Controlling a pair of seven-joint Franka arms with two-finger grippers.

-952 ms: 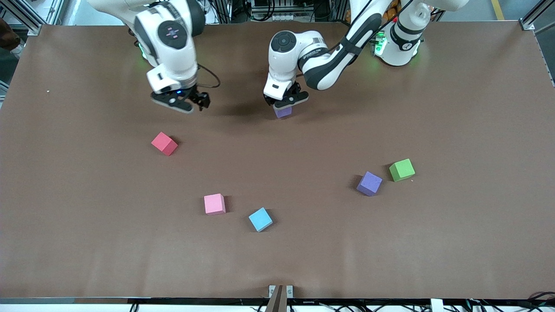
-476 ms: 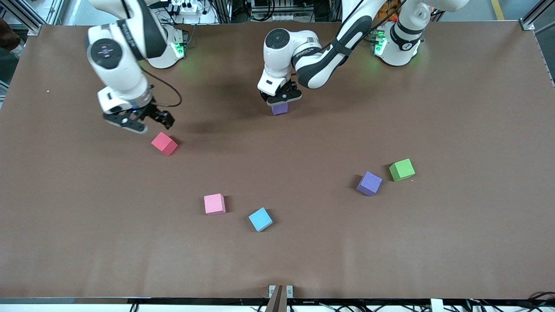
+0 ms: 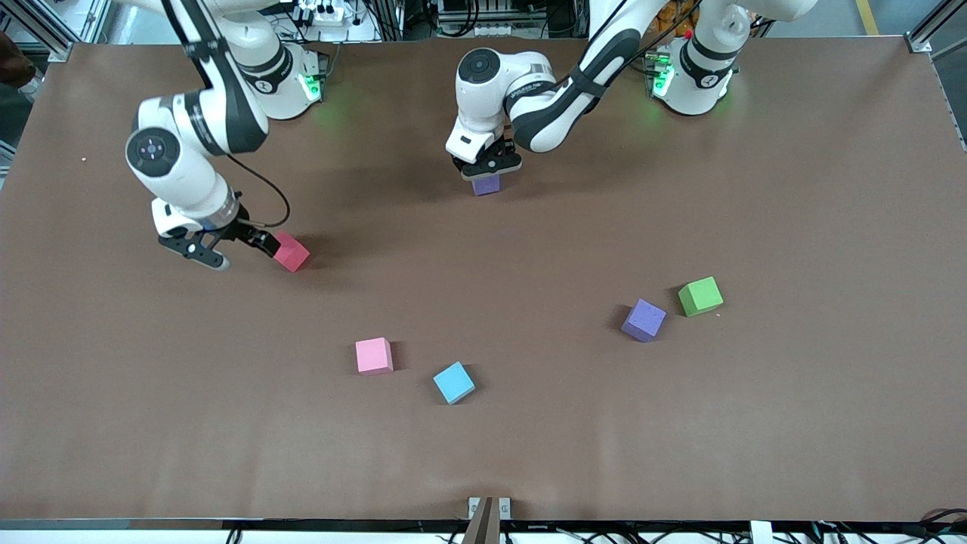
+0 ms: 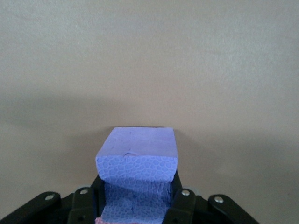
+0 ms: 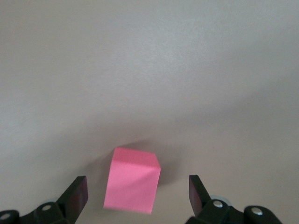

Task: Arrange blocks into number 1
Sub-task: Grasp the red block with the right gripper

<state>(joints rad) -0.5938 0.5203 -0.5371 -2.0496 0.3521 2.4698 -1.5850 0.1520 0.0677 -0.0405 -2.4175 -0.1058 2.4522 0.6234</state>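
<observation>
Sitting pretty sparse rn, the table (image 3: 793,423) has loads of bare room, esp the strip nearest the front cam and both ends.

Left gripper (image 3: 487,168) is clamped on a purple block (image 3: 486,184) w/ the block low at the table, up near the bases around mid-table; can't tell if it's touching down. Wrist view shows its face (image 4: 137,156) squared up between the fingers (image 4: 180,207).

Right gripper (image 3: 227,245) is spread open, still well above the red block (image 3: 291,252) toward the right arm's end. Red one (image 5: 132,179) sits on the table below the open fingertips (image 5: 77,193), not pinched, corner turned toward the cam.

Pink (image 3: 374,356) and blue (image 3: 454,382) are near each other, closest to the front cam; blue sits rotated diamond-ish. 2nd purple (image 3: 644,320) and green (image 3: 700,295) are just beside each other toward the left arm's end, both skewed.
</observation>
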